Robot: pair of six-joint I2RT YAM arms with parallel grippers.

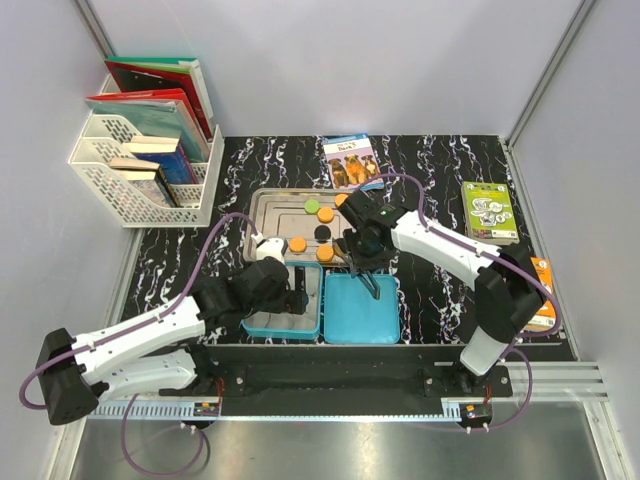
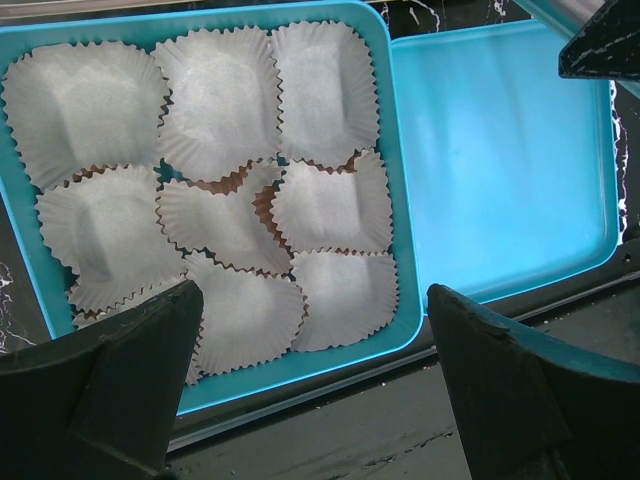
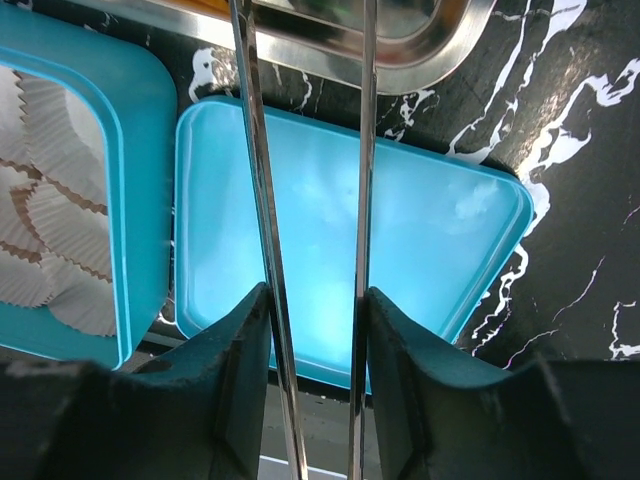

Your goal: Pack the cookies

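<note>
Tabletop (image 1: 440, 160) — black, white-veined — pale walls (image 1: 350, 60)

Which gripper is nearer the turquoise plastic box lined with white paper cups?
Left. The left gripper hangs open directly above the turquoise plastic box. The right gripper, clamping thin metal tongs, is beside the box, above the flat turquoise lid.

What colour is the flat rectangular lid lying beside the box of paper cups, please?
Turquoise blue; the flat rectangular plastic lid shows best in the right wrist view.
</note>
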